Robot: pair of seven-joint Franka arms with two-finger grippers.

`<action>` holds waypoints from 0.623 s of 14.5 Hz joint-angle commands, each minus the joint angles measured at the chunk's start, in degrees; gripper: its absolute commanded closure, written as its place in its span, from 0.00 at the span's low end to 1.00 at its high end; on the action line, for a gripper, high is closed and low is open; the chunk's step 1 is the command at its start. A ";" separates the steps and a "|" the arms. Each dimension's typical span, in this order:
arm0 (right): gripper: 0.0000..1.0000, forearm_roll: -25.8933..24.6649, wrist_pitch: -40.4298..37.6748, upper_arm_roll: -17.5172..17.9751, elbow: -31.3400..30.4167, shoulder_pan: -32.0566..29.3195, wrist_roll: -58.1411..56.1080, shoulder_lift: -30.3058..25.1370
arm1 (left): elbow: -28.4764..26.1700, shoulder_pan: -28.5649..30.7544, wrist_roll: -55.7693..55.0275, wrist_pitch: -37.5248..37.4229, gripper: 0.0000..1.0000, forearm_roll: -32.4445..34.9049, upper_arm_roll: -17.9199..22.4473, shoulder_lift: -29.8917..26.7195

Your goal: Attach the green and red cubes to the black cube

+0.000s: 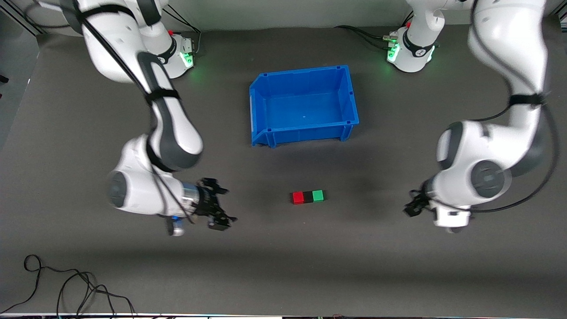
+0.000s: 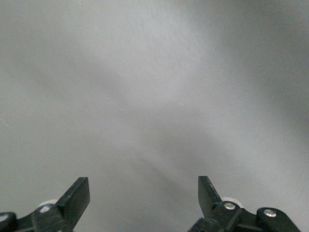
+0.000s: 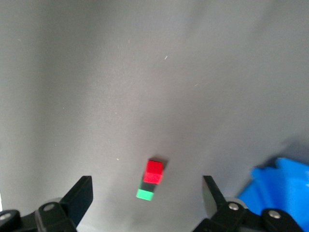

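The red cube (image 1: 297, 197), the black cube (image 1: 308, 196) and the green cube (image 1: 318, 195) lie in one touching row on the table, black in the middle. My right gripper (image 1: 219, 212) hangs open and holds nothing, off the row's red end toward the right arm's end of the table. Its wrist view shows the red cube (image 3: 154, 172), black cube (image 3: 148, 186) and green cube (image 3: 144, 195) ahead, between the open fingers of the right gripper (image 3: 146, 180). My left gripper (image 1: 412, 207) is off the green end, also open and holding nothing. In its own view the left gripper (image 2: 142, 186) faces only bare table.
A blue bin (image 1: 305, 133) with nothing in it stands farther from the front camera than the cubes; its corner (image 3: 282, 188) shows in the right wrist view. Loose black cables (image 1: 66, 288) lie near the table's front edge at the right arm's end.
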 commanded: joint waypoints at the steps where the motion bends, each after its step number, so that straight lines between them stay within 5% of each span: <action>1: 0.00 -2.22 -8.47 -5.96 -3.05 1.03 -9.11 -6.52 | -8.77 4.43 14.20 0.43 0.00 0.21 -0.59 -8.82; 3: 0.00 -7.90 -12.18 -8.61 -4.54 1.38 -15.63 -10.56 | -8.95 6.98 25.42 -1.49 0.00 0.12 -0.68 -10.58; 9: 0.00 -26.46 -13.95 -6.96 -12.71 -0.54 -28.28 -24.54 | -7.21 9.36 45.16 -8.17 0.00 -1.02 -0.50 -17.00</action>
